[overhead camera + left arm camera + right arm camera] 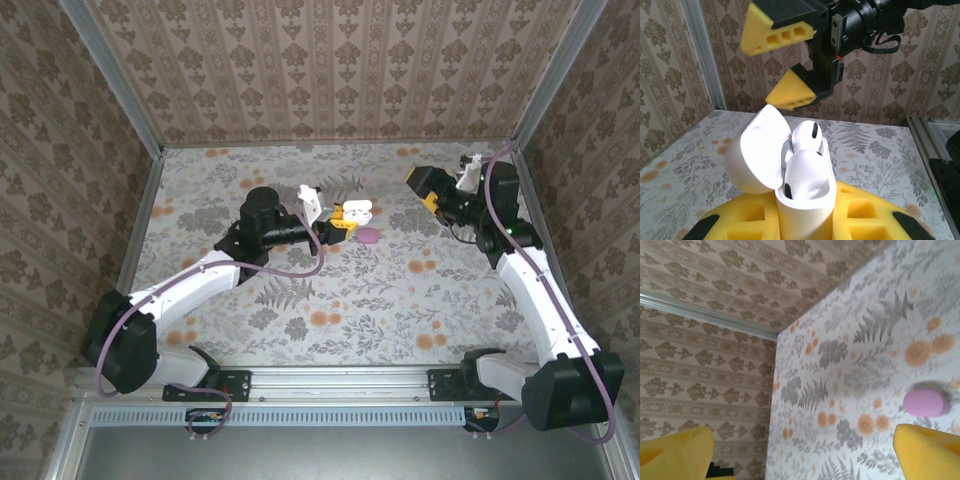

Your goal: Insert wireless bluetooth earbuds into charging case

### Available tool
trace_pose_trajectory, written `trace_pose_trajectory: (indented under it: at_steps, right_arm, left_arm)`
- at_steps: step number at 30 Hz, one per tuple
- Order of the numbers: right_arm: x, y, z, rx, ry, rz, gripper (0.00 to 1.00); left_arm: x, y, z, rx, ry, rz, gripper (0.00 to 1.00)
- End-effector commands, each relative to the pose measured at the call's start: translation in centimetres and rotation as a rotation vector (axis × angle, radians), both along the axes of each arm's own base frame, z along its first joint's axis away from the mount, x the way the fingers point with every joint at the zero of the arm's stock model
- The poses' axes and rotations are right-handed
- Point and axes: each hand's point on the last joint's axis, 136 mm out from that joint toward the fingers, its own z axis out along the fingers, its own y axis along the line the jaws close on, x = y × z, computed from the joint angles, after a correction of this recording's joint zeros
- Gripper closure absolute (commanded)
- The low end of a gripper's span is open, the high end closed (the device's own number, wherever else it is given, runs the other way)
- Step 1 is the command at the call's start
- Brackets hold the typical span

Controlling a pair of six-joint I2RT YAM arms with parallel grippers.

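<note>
The white charging case (802,207) stands upright between the yellow fingers (865,212) of my left gripper (805,225), which is shut on it. Its lid (755,155) hangs open to the left. Two white wireless bluetooth earbuds sit in the case, one at the back (807,136) and one at the front (807,175). From above, the case (357,211) is held mid-table by the left gripper (338,222). My right gripper (421,188) hovers open to the right of the case, apart from it. Its yellow fingers (675,452) are spread with nothing between them, and it also hangs above and behind the case (785,62).
A small pink oval piece (369,236) lies on the floral table just in front of the case, also seen from the right wrist (925,402). Patterned walls with metal rails (135,230) enclose the table on three sides.
</note>
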Motion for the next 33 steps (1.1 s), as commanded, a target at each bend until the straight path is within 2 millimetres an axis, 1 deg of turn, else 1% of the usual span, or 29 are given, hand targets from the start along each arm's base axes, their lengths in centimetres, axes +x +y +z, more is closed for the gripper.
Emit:
trace_pose_trajectory:
  at_steps: [1, 3, 6, 8, 10, 18, 20, 24, 28, 33]
  right_arm:
    - [-0.9, 1.3, 1.4, 0.048, 0.014, 0.082, 0.12]
    - [-0.9, 1.4, 1.3, 0.054, 0.024, 0.083, 0.17]
    - [-1.3, 1.7, 1.4, 0.033, 0.023, 0.093, 0.21]
    - [-1.5, 2.2, 1.5, 0.027, 0.028, 0.106, 0.27]
    - [-1.7, 2.9, 1.6, 0.021, 0.03, 0.128, 0.3]
    - [-1.3, 6.0, 2.5, 0.012, 0.029, 0.224, 0.34]
    - [-1.3, 7.1, 2.6, 0.001, 0.022, 0.271, 0.34]
    - [-1.4, 8.4, 2.0, -0.026, 0.06, 0.326, 0.34]
    - [-1.4, 8.9, 0.7, -0.039, 0.092, 0.348, 0.35]
    - [-2.0, 9.9, -0.6, -0.062, 0.134, 0.4, 0.36]
  left_arm:
    - [-0.3, -0.7, 1.1, -0.008, -0.051, -0.053, 0.88]
    - [-0.2, -0.9, 1.0, -0.006, -0.051, -0.058, 0.88]
    - [-0.1, -1.1, 1.0, -0.003, -0.051, -0.066, 0.88]
    - [0.1, -1.1, 0.9, -0.001, -0.05, -0.065, 0.88]
    - [0.0, -1.2, 0.9, 0.001, -0.051, -0.07, 0.88]
    - [-0.2, -1.0, 0.4, 0.026, -0.043, -0.069, 0.88]
    - [-0.1, -1.0, 0.4, 0.026, -0.044, -0.062, 0.88]
    - [-0.1, -1.2, 0.5, 0.023, -0.047, -0.062, 0.88]
    - [0.1, -1.3, 0.6, 0.018, -0.057, -0.054, 0.88]
    - [0.3, -1.4, 0.9, 0.015, -0.06, -0.047, 0.88]
